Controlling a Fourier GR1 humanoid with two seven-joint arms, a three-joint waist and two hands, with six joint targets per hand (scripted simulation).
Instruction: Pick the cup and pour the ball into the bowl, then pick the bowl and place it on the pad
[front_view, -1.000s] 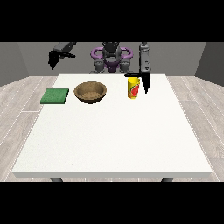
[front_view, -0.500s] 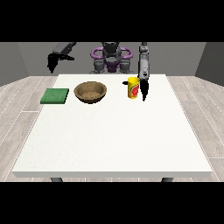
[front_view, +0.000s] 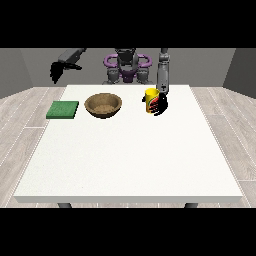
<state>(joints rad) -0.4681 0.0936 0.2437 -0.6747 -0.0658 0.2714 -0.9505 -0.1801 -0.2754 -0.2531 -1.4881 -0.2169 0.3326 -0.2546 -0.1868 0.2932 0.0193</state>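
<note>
A yellow cup (front_view: 150, 99) with a red mark stands upright at the table's far side, right of centre. The ball does not show. The hand at the view's right (front_view: 161, 105) hangs from its grey forearm right against the cup's right side, its fingers curled round the cup's side. A brown wooden bowl (front_view: 103, 105) sits left of the cup, and a flat green pad (front_view: 63, 109) lies left of the bowl. The hand at the view's left (front_view: 56, 71) is raised off the table beyond its far left corner, fingers hanging relaxed and holding nothing.
The white table (front_view: 130, 155) stretches wide towards the camera, with all three things in a row near its far edge. The robot's torso (front_view: 127, 67) stands behind that far edge.
The hand at the view's right has come down and leftwards until it is against the cup's side. The raised hand at the view's left has barely shifted. Cup, bowl and pad stay put.
</note>
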